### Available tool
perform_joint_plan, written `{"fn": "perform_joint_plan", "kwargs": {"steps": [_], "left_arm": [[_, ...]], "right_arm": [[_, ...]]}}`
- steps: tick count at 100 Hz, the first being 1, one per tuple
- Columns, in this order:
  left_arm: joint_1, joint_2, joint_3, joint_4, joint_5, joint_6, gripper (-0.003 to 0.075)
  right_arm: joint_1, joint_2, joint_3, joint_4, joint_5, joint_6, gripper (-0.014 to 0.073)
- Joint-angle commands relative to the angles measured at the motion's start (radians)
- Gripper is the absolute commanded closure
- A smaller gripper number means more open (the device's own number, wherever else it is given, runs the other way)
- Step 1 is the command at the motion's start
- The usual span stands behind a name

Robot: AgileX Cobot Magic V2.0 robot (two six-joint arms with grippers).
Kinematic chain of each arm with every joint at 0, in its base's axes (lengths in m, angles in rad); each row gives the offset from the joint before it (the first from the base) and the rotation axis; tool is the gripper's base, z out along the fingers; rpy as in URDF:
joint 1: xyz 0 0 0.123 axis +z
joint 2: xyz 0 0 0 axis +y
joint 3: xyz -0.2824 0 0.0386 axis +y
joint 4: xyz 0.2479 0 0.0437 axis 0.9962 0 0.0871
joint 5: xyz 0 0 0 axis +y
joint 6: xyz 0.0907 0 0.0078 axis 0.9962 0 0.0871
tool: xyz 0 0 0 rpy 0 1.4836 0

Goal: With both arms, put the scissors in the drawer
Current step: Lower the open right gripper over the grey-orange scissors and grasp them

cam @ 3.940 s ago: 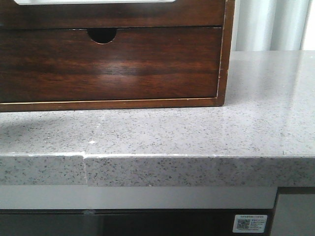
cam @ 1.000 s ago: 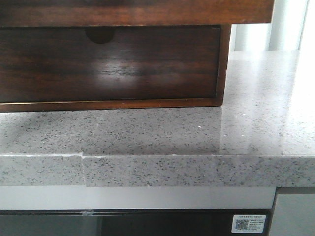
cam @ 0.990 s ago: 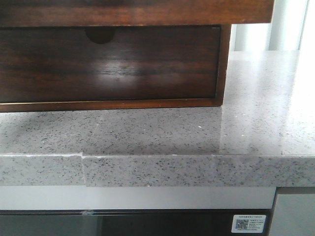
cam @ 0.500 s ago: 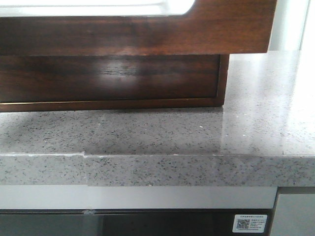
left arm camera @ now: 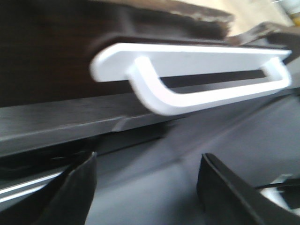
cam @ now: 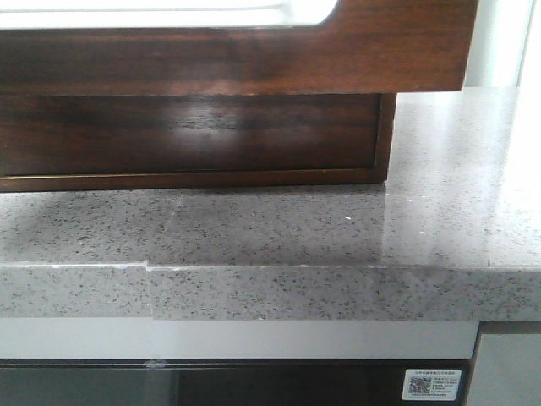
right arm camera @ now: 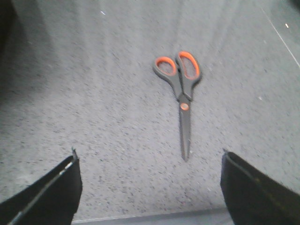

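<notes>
The drawer is a wide glossy dark brown front standing out over the counter, with a white round-cornered area along its top. In the left wrist view its white loop handle is blurred, and my left gripper is open just short of it with nothing between the fingers. The scissors have black blades and orange-lined handles and lie flat on the grey speckled counter. My right gripper hangs open above them, with the blade tip pointing toward the gap. Neither gripper shows in the front view.
A second dark wood drawer sits shut beneath the open one, inside the brown cabinet frame. The grey speckled countertop runs to a front edge, and a seam crosses it at the left.
The drawer front has come out toward the camera and now hides the top of the lower drawer, including its finger notch. In the last half second it has barely moved.
</notes>
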Motion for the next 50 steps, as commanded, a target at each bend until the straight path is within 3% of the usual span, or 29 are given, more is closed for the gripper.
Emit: {"fn": "perform_joint_plan", "kwargs": {"steps": [1, 11, 34, 50], "left_arm": [[0.001, -0.042, -0.094, 0.186, -0.007, -0.095, 0.0283], [-0.003, -0.06, -0.148, 0.296, -0.011, -0.104, 0.0283], [-0.084, -0.041, -0.171, 0.371, -0.09, -0.069, 0.0283], [-0.104, 0.005, -0.171, 0.356, -0.158, 0.008, 0.0283]], "right_arm": [[-0.021, 0.058, -0.059, -0.053, -0.008, 0.031, 0.0048], [-0.049, 0.131, -0.097, -0.051, 0.027, 0.047, 0.0048], [-0.138, 0.327, -0.215, -0.019, 0.091, 0.041, 0.0048], [-0.233, 0.458, -0.284, 0.092, 0.112, -0.079, 0.0048]]}}
